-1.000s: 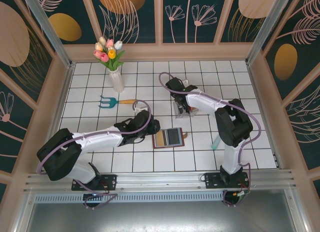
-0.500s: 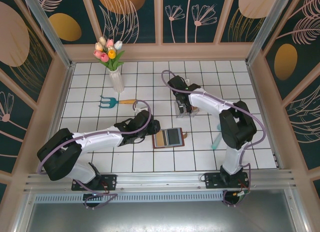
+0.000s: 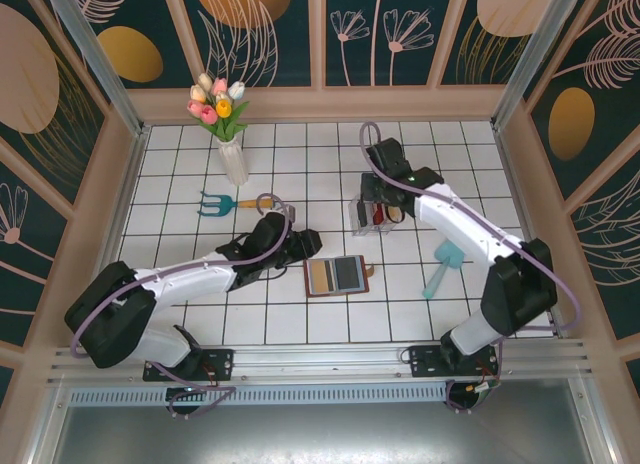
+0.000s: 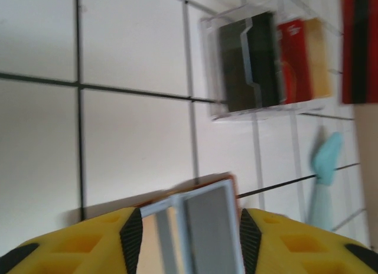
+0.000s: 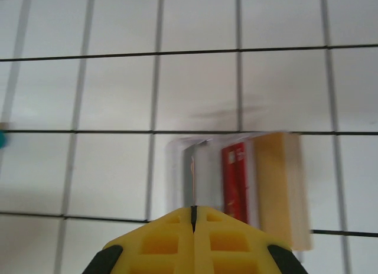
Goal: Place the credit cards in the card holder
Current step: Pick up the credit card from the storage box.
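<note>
**Inspector:** Since the earlier frame the right arm (image 3: 470,234) has swung its elbow out toward the right wall. Its wrist now sits over the clear card rack (image 3: 357,216). The teal scraper (image 3: 441,268), partly covered before, lies in plain sight. The left gripper (image 4: 187,227) has shifted slightly. The card holder (image 3: 338,276) has not moved.

**Clerk:** Left jaws?

**Inspector:** Apart. In the left wrist view the yellow fingers (image 4: 88,247) stand on either side of one end of the card holder, which shows in the gap between them. I cannot tell whether the pads touch it. From above, the gripper sits just beside its far left corner.

**Clerk:** Right jaws?

**Inspector:** Together. On the right gripper (image 5: 194,212) the seam is closed to a thin line, above the rack. A thin edge runs up from the seam, too blurred to identify.

**Clerk:** Location of the task items?

**Inspector:** The card holder lies open and flat on the white tiled floor (image 3: 300,154), on the near side of the rack, between the two arms. Its two halves show tan and grey. A black card (image 4: 248,67), a red card (image 5: 234,179) and a tan card (image 5: 274,179) stand upright side by side in the rack.
</note>
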{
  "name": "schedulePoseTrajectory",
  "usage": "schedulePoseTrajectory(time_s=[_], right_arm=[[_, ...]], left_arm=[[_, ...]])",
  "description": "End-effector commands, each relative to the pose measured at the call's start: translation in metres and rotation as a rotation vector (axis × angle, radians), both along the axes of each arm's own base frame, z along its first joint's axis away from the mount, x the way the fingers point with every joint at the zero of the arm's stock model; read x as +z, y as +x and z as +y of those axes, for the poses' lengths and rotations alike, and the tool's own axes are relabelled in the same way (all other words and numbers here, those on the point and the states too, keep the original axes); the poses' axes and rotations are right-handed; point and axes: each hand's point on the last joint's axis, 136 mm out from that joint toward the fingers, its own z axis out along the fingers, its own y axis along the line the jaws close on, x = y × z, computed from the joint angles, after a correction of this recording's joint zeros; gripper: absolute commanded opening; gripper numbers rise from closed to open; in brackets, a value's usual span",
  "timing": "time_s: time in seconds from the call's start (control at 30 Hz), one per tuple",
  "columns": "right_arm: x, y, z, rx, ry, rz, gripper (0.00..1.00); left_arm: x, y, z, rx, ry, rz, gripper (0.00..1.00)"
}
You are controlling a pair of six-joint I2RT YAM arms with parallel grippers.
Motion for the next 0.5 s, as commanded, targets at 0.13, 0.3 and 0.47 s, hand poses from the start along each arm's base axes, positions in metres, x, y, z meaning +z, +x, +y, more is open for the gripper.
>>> schedulePoseTrajectory(time_s=[0.13,0.3,0.47], right_arm=[[0.059,-0.031,0.053,0.201,0.577,0.003,0.0],[0.071,-0.044,0.071,0.281,0.729,0.038,0.0],[0.079,-0.051,0.08,0.33,0.819,0.056,0.0]], left_arm=[[0.081,0.018,-0.013,-0.071,-0.467,-0.116,0.59],[0.112,0.024,-0.03,-0.161,-0.601,-0.15,0.61],[0.12,0.028,-0.037,-0.19,-0.655,-0.156,0.6]])
